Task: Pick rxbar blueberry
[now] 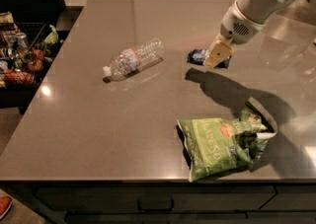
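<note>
The rxbar blueberry (196, 56) is a small dark navy bar at the right centre of the grey table (98, 119). My gripper (216, 56) comes down from the white arm at the upper right and is shut on the bar. Its pale fingers (217, 52) cover the bar's middle, and dark wrapper shows on both sides. The bar hangs a little above the table, with its shadow on the surface just below it.
A clear plastic water bottle (133, 59) lies on its side left of the bar. A green chip bag (222, 144) lies near the front edge, right of centre. A wire basket of snacks (22, 50) stands off the table's left side.
</note>
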### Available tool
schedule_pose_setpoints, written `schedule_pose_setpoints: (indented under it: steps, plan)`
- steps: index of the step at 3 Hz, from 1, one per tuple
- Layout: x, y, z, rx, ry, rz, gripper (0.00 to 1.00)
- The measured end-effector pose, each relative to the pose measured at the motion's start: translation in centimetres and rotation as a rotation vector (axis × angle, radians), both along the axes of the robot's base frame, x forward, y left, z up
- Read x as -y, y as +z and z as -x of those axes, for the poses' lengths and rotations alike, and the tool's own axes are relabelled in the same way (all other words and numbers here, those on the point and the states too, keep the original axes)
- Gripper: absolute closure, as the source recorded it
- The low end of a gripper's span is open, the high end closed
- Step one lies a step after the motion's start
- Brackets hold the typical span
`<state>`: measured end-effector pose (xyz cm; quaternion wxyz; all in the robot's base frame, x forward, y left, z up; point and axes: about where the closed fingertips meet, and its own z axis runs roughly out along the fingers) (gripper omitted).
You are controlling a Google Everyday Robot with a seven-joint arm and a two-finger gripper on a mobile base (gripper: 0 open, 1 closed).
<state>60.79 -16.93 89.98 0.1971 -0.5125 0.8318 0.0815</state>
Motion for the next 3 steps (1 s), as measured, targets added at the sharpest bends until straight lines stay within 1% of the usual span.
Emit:
schedule_pose_setpoints:
  steps: [1,2,3]
  plan:
    - [-1.3,2.6,0.4,0.017,0.056,-0.035,1.00]
    - [-2.1,4.0,0.7,0.006,0.096,-0.061,1.00]
    - [-2.2,4.3,0.8,0.004,0.104,-0.067,1.00]
